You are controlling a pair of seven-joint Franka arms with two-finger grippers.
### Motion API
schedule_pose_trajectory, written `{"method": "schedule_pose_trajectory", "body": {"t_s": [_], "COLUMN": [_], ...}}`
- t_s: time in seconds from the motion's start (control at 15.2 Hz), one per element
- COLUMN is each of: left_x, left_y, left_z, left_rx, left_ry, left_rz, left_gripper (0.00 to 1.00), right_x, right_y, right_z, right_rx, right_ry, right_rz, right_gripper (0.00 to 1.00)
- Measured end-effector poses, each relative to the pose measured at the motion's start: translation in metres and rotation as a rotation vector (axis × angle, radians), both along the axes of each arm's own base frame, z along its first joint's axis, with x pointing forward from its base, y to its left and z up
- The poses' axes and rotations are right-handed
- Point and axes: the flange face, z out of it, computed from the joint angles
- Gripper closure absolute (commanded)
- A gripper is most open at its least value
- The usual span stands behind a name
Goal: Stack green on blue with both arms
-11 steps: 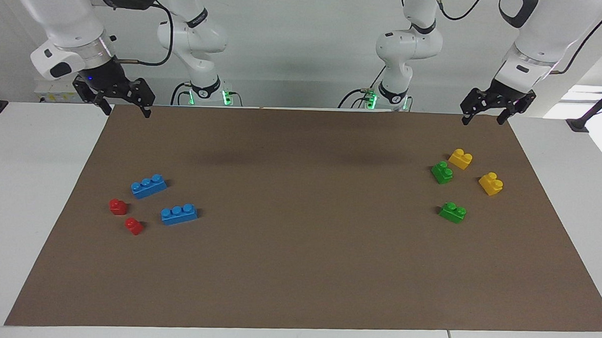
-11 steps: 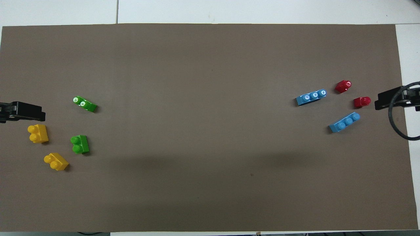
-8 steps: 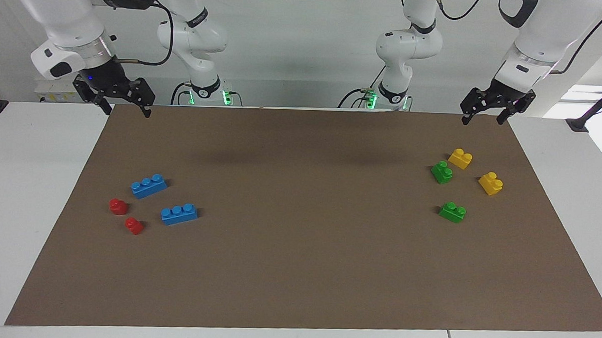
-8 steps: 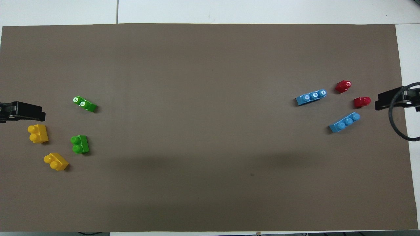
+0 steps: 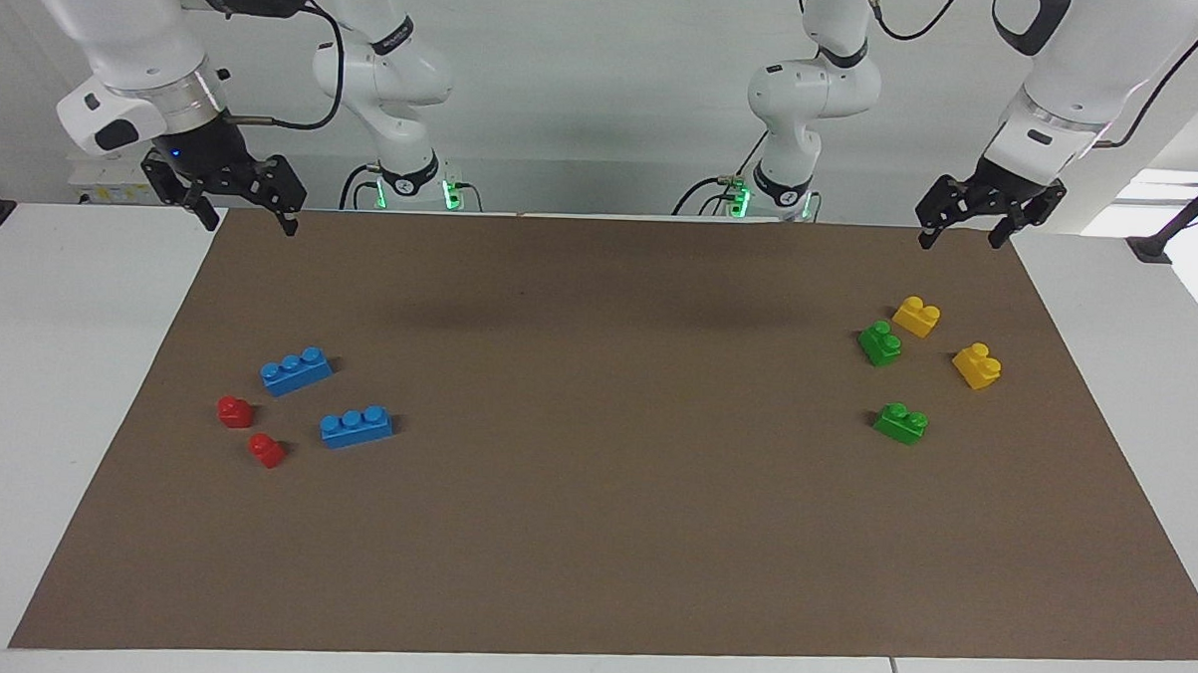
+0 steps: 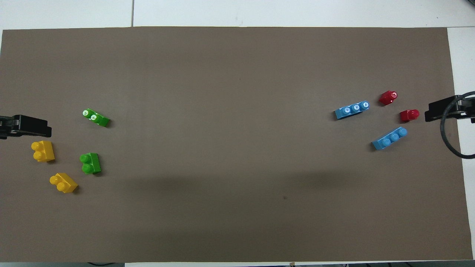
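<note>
Two green bricks lie on the brown mat toward the left arm's end: one (image 5: 880, 342) (image 6: 90, 163) nearer the robots, the other (image 5: 901, 423) (image 6: 95, 117) farther out. Toward the right arm's end lie two blue bricks: one (image 5: 296, 370) (image 6: 389, 138) nearer the robots, the other (image 5: 356, 427) (image 6: 351, 109) farther out. My left gripper (image 5: 961, 240) (image 6: 33, 126) hangs open and empty high over the middle of the mat's left end, apart from the green bricks. High over the middle of the mat's right end, my right gripper (image 5: 251, 223) (image 6: 441, 111) is open and empty too.
Two yellow bricks (image 5: 916, 316) (image 5: 977, 366) sit close beside the green ones. Two small red bricks (image 5: 236, 410) (image 5: 266, 449) lie next to the blue ones. The brown mat (image 5: 592, 536) covers most of the white table.
The right gripper has shifted very slightly. The left gripper and all bricks have stayed where they were.
</note>
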Motion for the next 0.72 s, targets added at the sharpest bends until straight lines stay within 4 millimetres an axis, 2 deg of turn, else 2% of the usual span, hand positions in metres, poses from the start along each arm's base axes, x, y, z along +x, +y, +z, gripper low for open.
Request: {"method": "schedule_pose_trajectory", "body": {"t_s": [0.13,0.39,0.53,0.72], "left_x": [0.000,-0.001,-0.002,-0.005], "left_y": [0.000,0.006,0.008,0.008], "left_z": [0.001,-0.001,-0.008,-0.030], "left_rx": [0.000,0.000,0.001,0.000], "left_ry": [-0.001,0.002,-0.010,-0.040], "left_rz": [0.000,0.043,0.139,0.340], "left_gripper": [0.00,0.00,0.00,0.00], "right_x": [0.004,0.009,0.010,0.018], "right_y": [-0.001,-0.001,0.005,0.010], "right_z": [0.002,-0.003,-0.016,-0.033], "right_rx": [0.000,0.012,0.047,0.113], "right_ry": [-0.033,-0.069,-0.043,-0.007], "right_rz": [-0.051,-0.392,-0.596,-0.846], "right_gripper": [0.04,0.03,0.03,0.04]}}
